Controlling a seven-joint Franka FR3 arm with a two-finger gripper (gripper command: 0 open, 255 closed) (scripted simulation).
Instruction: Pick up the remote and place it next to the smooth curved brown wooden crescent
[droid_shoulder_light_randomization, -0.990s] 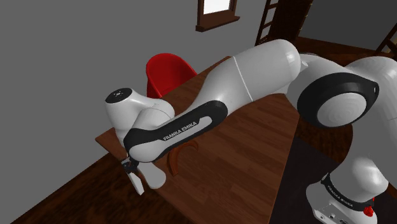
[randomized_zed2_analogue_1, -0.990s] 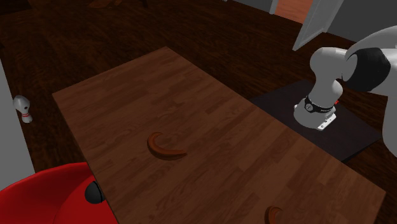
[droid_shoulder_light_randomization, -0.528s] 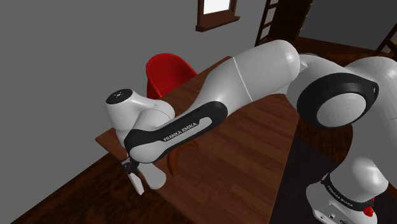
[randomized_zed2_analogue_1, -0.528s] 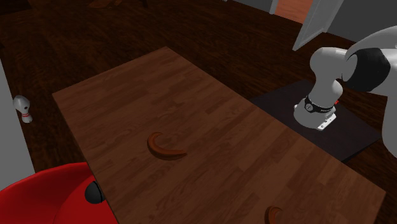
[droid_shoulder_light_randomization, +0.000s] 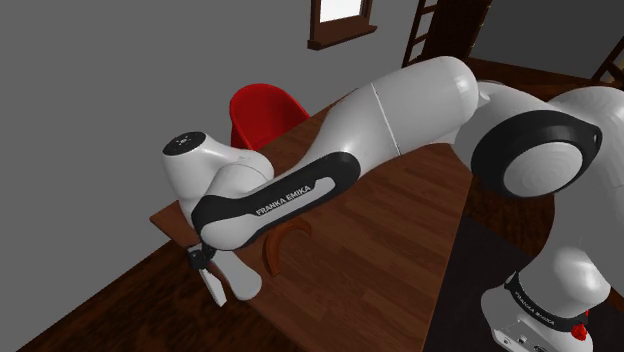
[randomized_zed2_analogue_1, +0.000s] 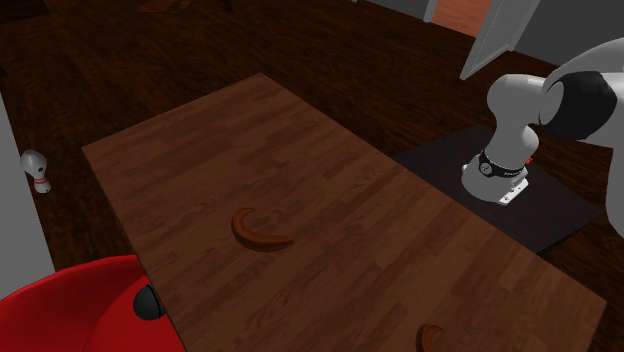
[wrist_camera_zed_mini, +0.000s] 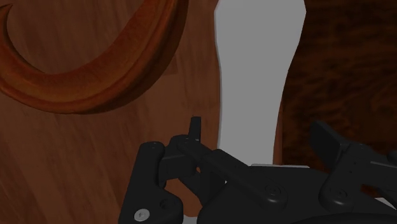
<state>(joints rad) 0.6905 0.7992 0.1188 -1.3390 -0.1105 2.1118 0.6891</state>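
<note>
The hand (wrist_camera_zed_mini: 261, 132) is open, its 2 fingers standing clear of the grey remote (wrist_camera_zed_mini: 254, 76) between them, just beside the brown crescent (wrist_camera_zed_mini: 95, 86) on the desk (wrist_camera_zed_mini: 63, 165).

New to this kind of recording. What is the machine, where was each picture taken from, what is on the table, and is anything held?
The machine is one white robot arm with a black two-finger gripper. The shoulder view looks down from beside its base; the second exterior view looks across the wooden table toward that base; the wrist view looks along the gripper. Under the gripper lies a plain grey remote, at the table's edge, beside a curved brown crescent. The fingers stand apart on either side of the remote without touching it, so nothing is held. A red chair stands at one end.
</note>
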